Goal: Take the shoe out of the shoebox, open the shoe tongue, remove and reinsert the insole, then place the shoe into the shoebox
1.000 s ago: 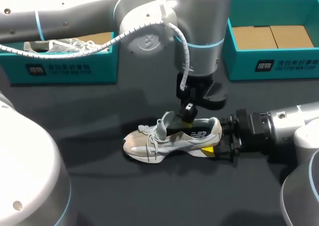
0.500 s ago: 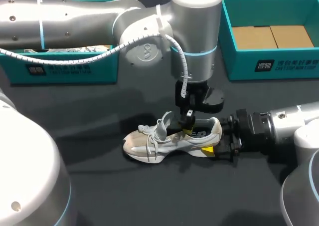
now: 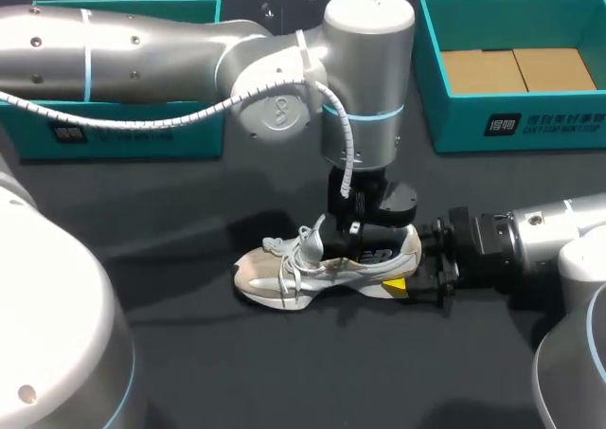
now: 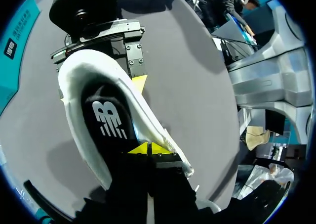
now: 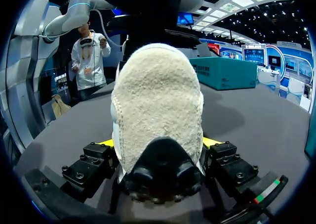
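A white and grey sneaker (image 3: 322, 263) lies on the dark table, toe to the left. My left gripper (image 3: 358, 232) points straight down into the shoe's opening. In the left wrist view its yellow tips (image 4: 148, 149) are shut together above the black insole (image 4: 106, 120) inside the shoe, close to the side wall. My right gripper (image 3: 417, 270) lies low at the heel. In the right wrist view its fingers (image 5: 211, 142) clamp the fleecy heel (image 5: 157, 100) from both sides, so my right gripper (image 5: 158, 145) is shut on the shoe.
A teal shoebox (image 3: 511, 116) with brown card inside stands at the back right. Another teal box (image 3: 114, 131) stands at the back left, mostly hidden behind my left arm. Bare dark table lies in front of the shoe.
My left gripper has come down from just above the shoe into its opening. The shoe and my right arm have stayed where they were.
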Robot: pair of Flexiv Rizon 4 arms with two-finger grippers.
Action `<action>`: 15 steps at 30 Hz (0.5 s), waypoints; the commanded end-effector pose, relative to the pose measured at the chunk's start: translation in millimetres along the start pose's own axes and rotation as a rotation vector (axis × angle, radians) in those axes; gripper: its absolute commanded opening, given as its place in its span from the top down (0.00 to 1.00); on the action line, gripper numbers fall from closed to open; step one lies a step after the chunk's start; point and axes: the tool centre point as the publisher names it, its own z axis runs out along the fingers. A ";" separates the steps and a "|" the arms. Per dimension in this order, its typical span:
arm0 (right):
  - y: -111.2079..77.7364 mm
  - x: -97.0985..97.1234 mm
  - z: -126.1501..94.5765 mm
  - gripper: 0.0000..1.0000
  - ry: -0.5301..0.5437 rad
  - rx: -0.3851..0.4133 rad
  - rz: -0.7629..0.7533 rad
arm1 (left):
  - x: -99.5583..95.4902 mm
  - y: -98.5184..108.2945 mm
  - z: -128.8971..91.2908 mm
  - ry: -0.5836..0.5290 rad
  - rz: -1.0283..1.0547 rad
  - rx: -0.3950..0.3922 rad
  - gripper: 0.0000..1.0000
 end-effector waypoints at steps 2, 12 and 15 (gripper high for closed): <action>-1.4 -2.1 4.8 1.00 -0.001 0.005 0.002 | -1.0 -5.5 8.3 -0.023 -0.006 -0.016 1.00; -1.4 -2.1 4.8 1.00 -0.001 0.005 0.002 | -13.4 -10.7 22.8 -0.064 -0.020 -0.035 1.00; -1.4 -2.1 4.8 1.00 -0.001 0.005 0.002 | -15.2 -11.8 24.9 -0.071 -0.013 -0.039 0.83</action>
